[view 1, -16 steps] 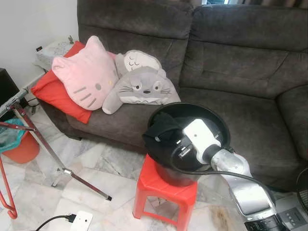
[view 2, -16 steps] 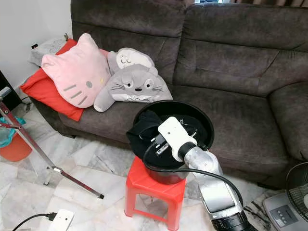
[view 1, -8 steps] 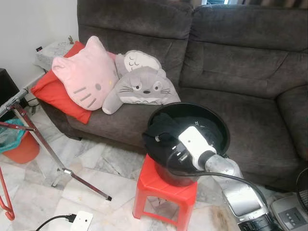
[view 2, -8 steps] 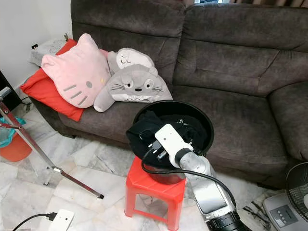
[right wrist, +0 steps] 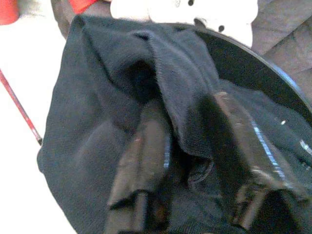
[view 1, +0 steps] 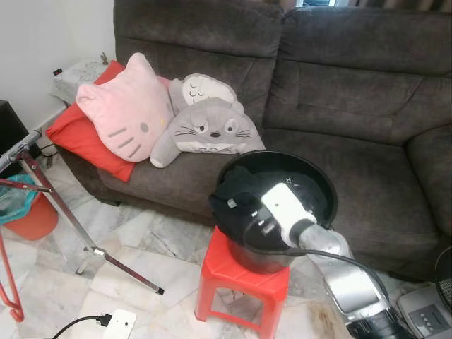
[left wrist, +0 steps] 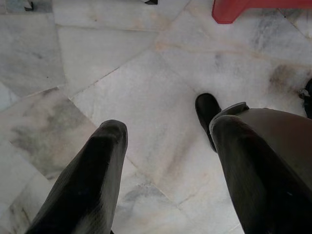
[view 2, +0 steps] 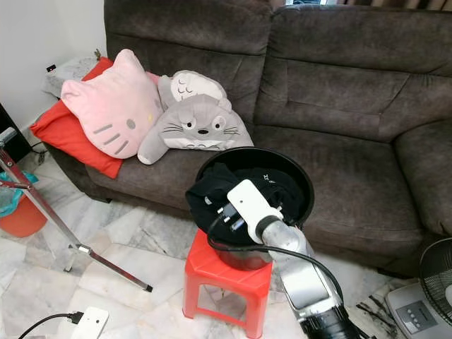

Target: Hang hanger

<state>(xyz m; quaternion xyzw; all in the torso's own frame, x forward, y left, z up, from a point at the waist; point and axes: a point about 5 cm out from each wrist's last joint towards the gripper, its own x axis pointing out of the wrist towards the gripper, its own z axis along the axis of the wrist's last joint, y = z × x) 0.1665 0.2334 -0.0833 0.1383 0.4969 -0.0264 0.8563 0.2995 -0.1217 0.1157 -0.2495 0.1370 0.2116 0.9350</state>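
One dark grey sofa (view 1: 332, 78) spans the back of the scene. Three cushions rest at its left end: one red cushion (view 1: 78, 138), one pink cat-face cushion (view 1: 123, 106) leaning on it, and one grey cat-like plush cushion (view 1: 205, 127) just beside the pink one. One red plastic stool (view 1: 240, 279) stands on the marble floor (view 1: 141, 247) before the sofa's front edge and carries one black tub (view 1: 314, 176). One black garment (view 1: 233, 198) lies in the tub, draped over the tub's left rim.

The right gripper (right wrist: 190, 146), on its silver arm, reaches into the tub from the near side. In the right wrist view its two black fingers (right wrist: 141, 161) stand on either side of a raised fold of the garment, the cloth between them; the fingers are still open around the garment. No clear hanger shape can be made out among the cloth.

One metal stand (view 1: 56, 205) with angled legs occupies the floor's left side, with a thin red curved bar (view 1: 8, 282) at the left edge and an orange bucket (view 1: 32, 215) behind it. The left gripper's white housing shows near the front.

The left gripper (left wrist: 165, 161) hangs above the floor, fingers (left wrist: 92, 180) released and apart.
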